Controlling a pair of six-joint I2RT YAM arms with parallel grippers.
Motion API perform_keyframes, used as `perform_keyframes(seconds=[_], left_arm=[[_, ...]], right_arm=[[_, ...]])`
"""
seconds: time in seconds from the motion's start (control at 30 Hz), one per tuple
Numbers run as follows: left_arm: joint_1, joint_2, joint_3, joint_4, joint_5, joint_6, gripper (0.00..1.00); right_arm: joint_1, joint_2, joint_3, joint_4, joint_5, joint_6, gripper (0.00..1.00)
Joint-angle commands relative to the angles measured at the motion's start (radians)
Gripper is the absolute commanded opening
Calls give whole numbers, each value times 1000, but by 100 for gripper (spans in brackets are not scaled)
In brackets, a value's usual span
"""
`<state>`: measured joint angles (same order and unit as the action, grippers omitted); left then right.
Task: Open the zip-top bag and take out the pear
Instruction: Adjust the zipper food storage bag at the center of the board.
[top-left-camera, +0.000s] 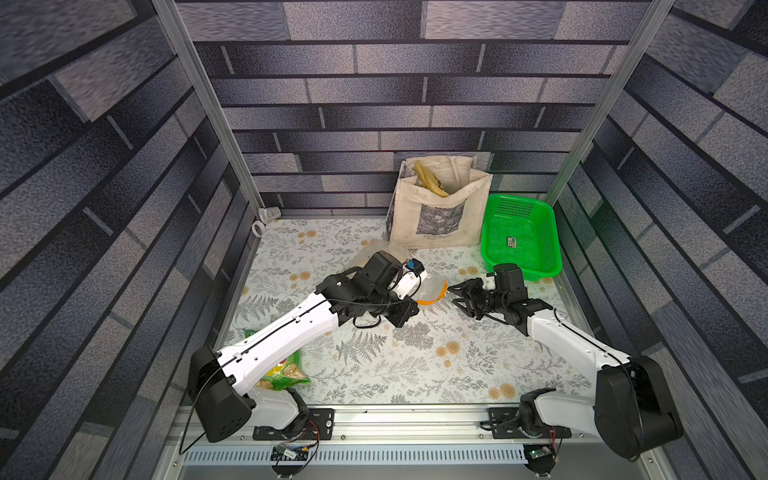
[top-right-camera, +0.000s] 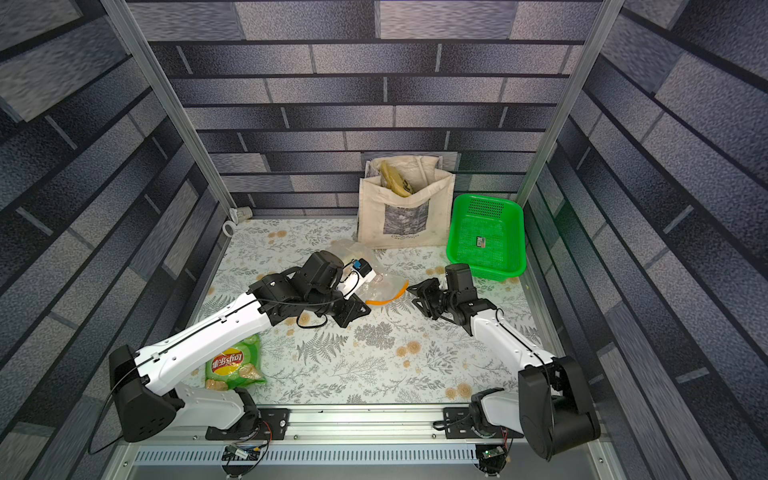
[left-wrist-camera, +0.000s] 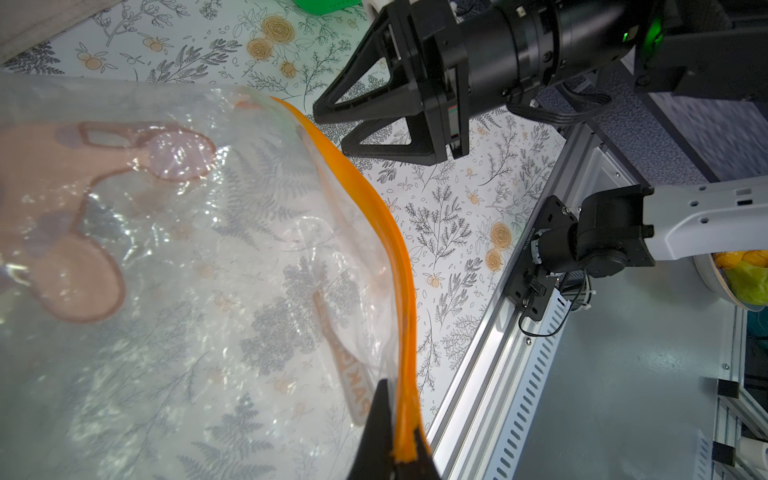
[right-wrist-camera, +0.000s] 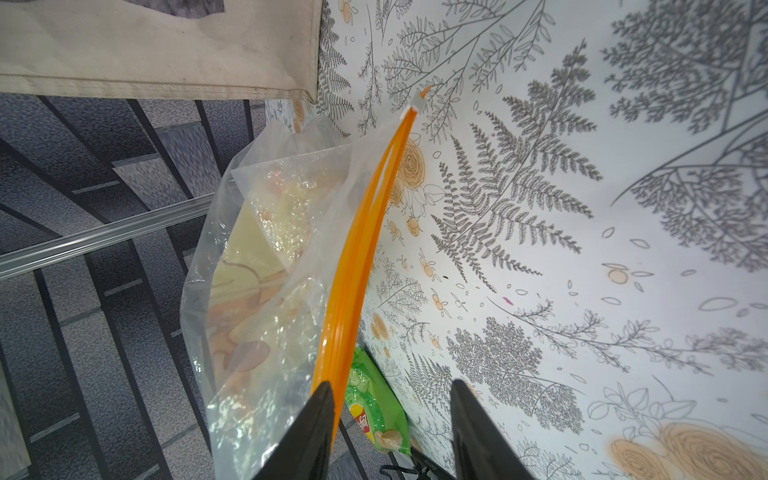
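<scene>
— Well, where is the zip-top bag (top-right-camera: 384, 282)?
— About mid-desk (top-left-camera: 374, 374), a little toward the far edge. It lies in front of the beige tote bag (top-left-camera: 440, 212) that stands at that edge. The left arm covers much of it in both top views.
— And the left gripper (left-wrist-camera: 399, 415)?
— Pinched tight on the orange zip strip (left-wrist-camera: 374, 199), as the left wrist view shows.
— The right gripper (top-left-camera: 452, 293)?
— Its jaws stand partly apart with nothing between them. It sits just beside the strip, farther along it. In the right wrist view the strip runs close along one finger (right-wrist-camera: 320, 424); touching or not, I cannot tell.
— Is the bag open?
— The strip's two tracks gap apart along a stretch near the white slider (right-wrist-camera: 417, 106).
— The pear?
— A pale yellow shape (right-wrist-camera: 245, 249) shows through the plastic; whether that is the pear, I cannot tell.
— What else is there?
— A green basket (top-left-camera: 519, 232) at the far right corner, and a green crisp packet (top-right-camera: 235, 365) near the front left corner.
</scene>
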<state>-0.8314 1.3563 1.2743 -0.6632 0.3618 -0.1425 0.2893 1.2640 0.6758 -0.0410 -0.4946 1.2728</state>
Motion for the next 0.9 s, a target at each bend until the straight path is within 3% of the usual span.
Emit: perform_keyframes(seconds=[0.0,0.87], left_arm=[[0,-31,25,-3,-3,-20,0],[1,-23,30,8,-2,-19,0]], right_arm=[[2,12,-8,41,0,13,48],[9,8,-17,6,20,11,42]])
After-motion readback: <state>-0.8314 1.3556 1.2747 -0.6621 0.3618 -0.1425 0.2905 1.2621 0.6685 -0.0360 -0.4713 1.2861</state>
